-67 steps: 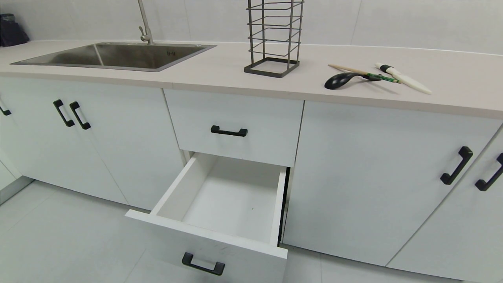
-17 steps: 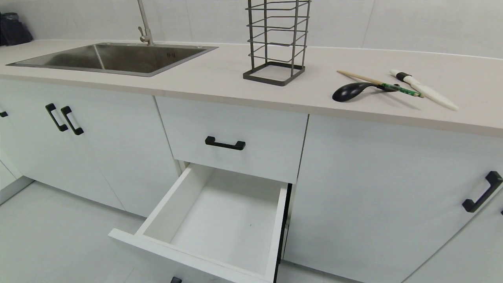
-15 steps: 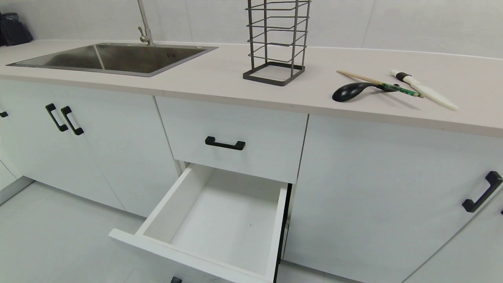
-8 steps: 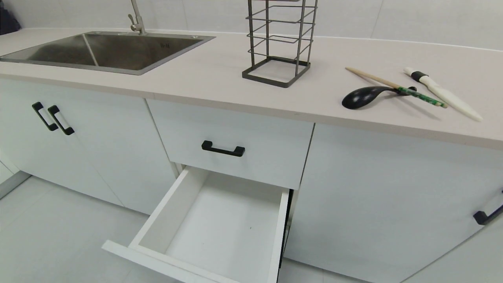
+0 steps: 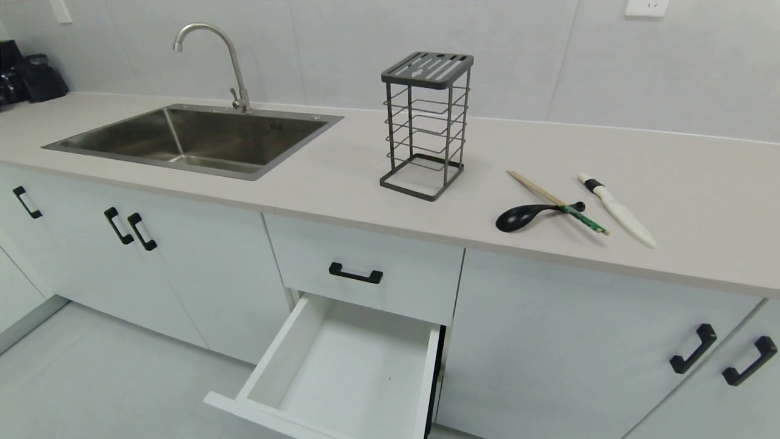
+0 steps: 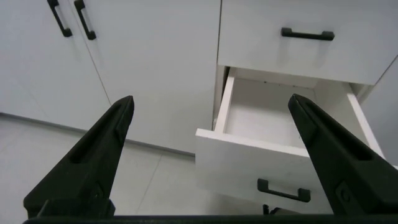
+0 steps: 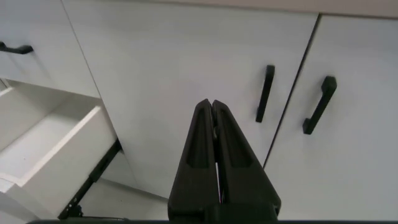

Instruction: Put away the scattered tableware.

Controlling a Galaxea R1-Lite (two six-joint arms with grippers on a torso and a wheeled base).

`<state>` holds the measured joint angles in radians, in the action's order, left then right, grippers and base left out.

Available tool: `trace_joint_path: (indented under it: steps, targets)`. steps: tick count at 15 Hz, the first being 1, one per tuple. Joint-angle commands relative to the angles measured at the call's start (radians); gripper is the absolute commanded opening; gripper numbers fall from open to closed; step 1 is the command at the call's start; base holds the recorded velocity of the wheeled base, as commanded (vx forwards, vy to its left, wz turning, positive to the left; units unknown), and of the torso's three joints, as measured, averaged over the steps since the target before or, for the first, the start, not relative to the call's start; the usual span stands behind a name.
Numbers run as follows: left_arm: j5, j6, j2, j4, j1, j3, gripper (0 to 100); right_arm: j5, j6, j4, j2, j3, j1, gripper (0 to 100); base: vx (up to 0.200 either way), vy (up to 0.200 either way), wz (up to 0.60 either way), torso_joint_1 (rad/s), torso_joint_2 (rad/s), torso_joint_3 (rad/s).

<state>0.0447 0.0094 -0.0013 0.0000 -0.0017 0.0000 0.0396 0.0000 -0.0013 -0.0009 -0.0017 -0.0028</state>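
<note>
— Where do we find the tableware?

— We see all three pieces on the countertop [image 5: 341, 183], on its right part, near the front edge. The black spoon [image 5: 518, 216] lies with its bowl toward the left. The chopsticks [image 5: 557, 201] cross over its handle end, touching it. Just beside them on the right lies the white utensil [image 5: 616, 210] with a black band, apart from the chopsticks.

— And what do we have around them?

— To their left stands the wire rack [image 5: 426, 125], upright. Farther left the sink [image 5: 146, 163] is set into the counter, with the faucet [image 5: 236, 76] behind it. Below the rack we see the upper drawer [image 5: 414, 277] closed and the lower drawer [image 5: 280, 350] pulled well out.

— How do our grippers stand?

— The left gripper [image 6: 211, 99] has its fingers spread wide. It hangs low before the cabinets, facing the front of the open lower drawer [image 6: 261, 146]. The right gripper [image 7: 211, 106] has its fingers pressed together with nothing between them. It faces the cabinet doors to the right of the drawer, and we see two black door handles [image 7: 267, 93] beyond its tips. Neither gripper touches the tableware.
</note>
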Motion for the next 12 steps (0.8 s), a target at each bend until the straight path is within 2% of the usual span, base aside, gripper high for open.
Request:
trace_joint_path:
  steps: [1,2,6,12]
  targets:
    - [0.000,0.000,0.001,0.000,0.000,0.000,100,0.000,0.000,0.000,0.001,0.000,0.000,0,0.000,0.000,0.00,0.036,-0.49,-0.217]
    - [0.000,0.000,0.001,0.000,0.000,0.000,100,0.000,0.000,0.000,0.001,0.000,0.000,0,0.000,0.000,0.00,0.144,-0.50,-0.227]
    - [0.000,0.000,0.001,0.002,0.000,0.000,100,0.000,0.000,0.000,0.001,0.000,0.000,0,0.000,0.000,0.00,0.371,-0.49,-0.236]
    - [0.001,-0.002,0.001,0.000,0.000,0.000,100,0.000,0.000,0.000,0.001,0.000,0.000,0,0.000,0.000,0.00,0.285,-0.52,-0.248]
